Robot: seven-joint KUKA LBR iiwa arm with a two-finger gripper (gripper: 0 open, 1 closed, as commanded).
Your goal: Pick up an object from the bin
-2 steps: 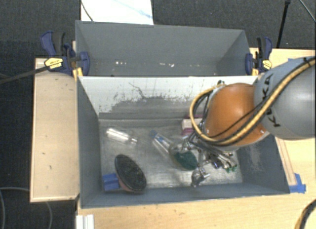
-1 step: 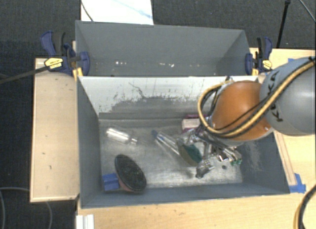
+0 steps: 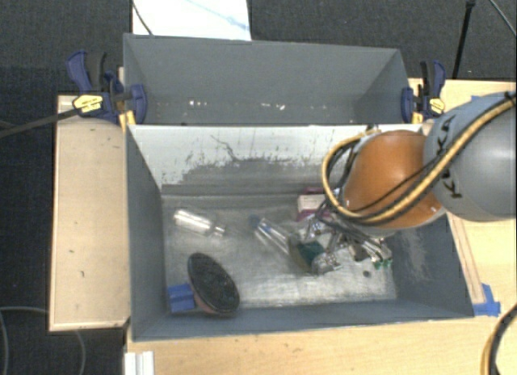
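Since my gripper [image 3: 329,259] sits over the small dark-green thing [image 3: 305,250] just right of the bin [image 3: 149,228] floor's middle, I'd guess it's light, hard and kinda slippery, best pinched across its width, tho I can't tell if my jaws are apart.

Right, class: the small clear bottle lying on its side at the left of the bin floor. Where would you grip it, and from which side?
Probably across the middle of the clear bottle, coming straight down from above and closing across its narrow width. It lies flat, with bare floor around it, apart from the black round brush.
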